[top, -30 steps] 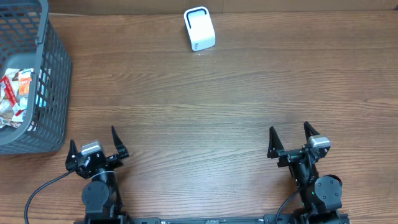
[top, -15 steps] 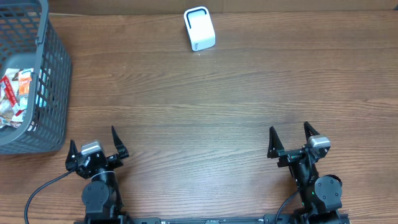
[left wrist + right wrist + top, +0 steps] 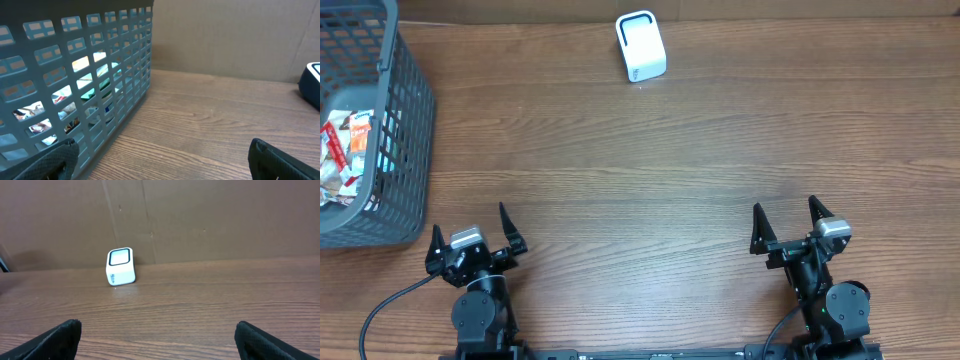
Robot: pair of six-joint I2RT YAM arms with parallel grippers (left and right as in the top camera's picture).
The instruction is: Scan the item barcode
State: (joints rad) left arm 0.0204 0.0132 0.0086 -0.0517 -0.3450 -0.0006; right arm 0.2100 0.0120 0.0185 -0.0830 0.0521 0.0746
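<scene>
Evidently, left end effector (image 3: 470, 222) gapes.

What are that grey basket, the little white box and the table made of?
The basket looks like moulded plastic, grey-blue and matte: its walls are a regular grid of cut-out holes. The box seems to be smooth white plastic with rounded corners and a dark-rimmed window on one face. The table shows brown wood grain with a soft sheen; whether it is solid wood or laminate cannot be told.

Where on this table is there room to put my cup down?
The wooden middle is bare, between the white scanner at the back, the grey basket at left, and the left pincer and right pincer in front. Only the basket is crowded.
</scene>
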